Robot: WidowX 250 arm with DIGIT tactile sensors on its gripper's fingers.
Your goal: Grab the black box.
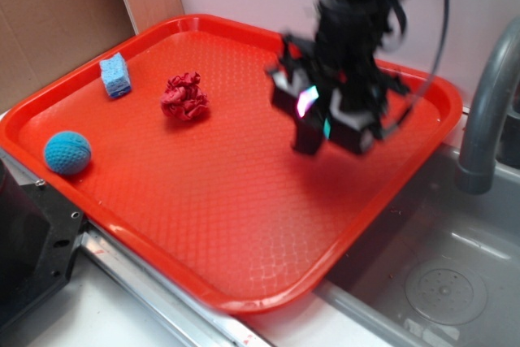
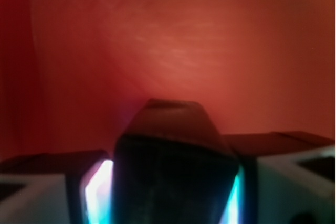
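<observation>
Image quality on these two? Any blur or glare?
Exterior: end effector and arm motion-blurred, red tray and blue ball sharp. Wrist: soft focus throughout, black box fills the lower frame, cyan-pink glow along both its sides.

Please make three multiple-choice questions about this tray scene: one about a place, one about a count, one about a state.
1. Where is the black box?
A. between the fingers of the gripper
B. beside the blue sponge
C. in the sink

2. How many loose things lie on the red tray?
A. one
B. three
C. five

3. The gripper is:
A. open and empty
B. shut on the box
C. out of view

Answers: 1 A, the wrist view shows it clamped. 2 B, blue sponge, red crumpled wad, blue ball. 3 B, both pads press its sides.
</observation>
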